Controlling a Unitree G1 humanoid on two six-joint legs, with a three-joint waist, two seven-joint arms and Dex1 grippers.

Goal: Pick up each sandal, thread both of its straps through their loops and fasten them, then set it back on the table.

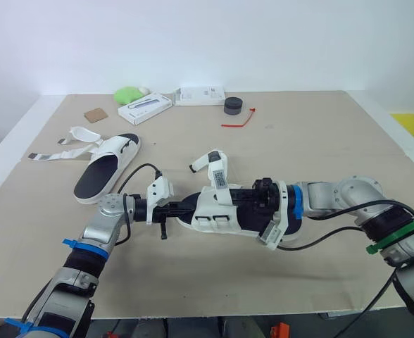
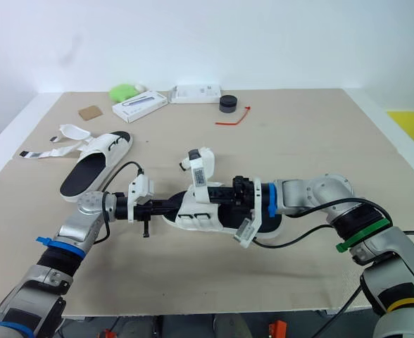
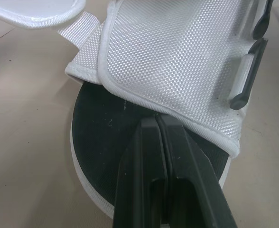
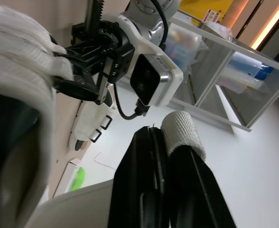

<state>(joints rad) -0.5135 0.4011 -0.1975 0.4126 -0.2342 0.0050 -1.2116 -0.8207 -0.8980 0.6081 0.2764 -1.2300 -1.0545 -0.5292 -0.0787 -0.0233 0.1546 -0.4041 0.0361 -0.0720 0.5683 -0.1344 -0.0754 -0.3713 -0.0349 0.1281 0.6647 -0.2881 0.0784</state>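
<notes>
Wrist views — left hand clenched against the sandal's upper; right hand grasping its strap.

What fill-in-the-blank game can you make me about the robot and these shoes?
1. The sandal between the left gripper and the right gripper has a ___ footbed.
2. The other sandal lies on the robot's ___ side, with its straps undone.
3. The zip tie far across the table is ___.

Missing words: black, left, red.
</notes>
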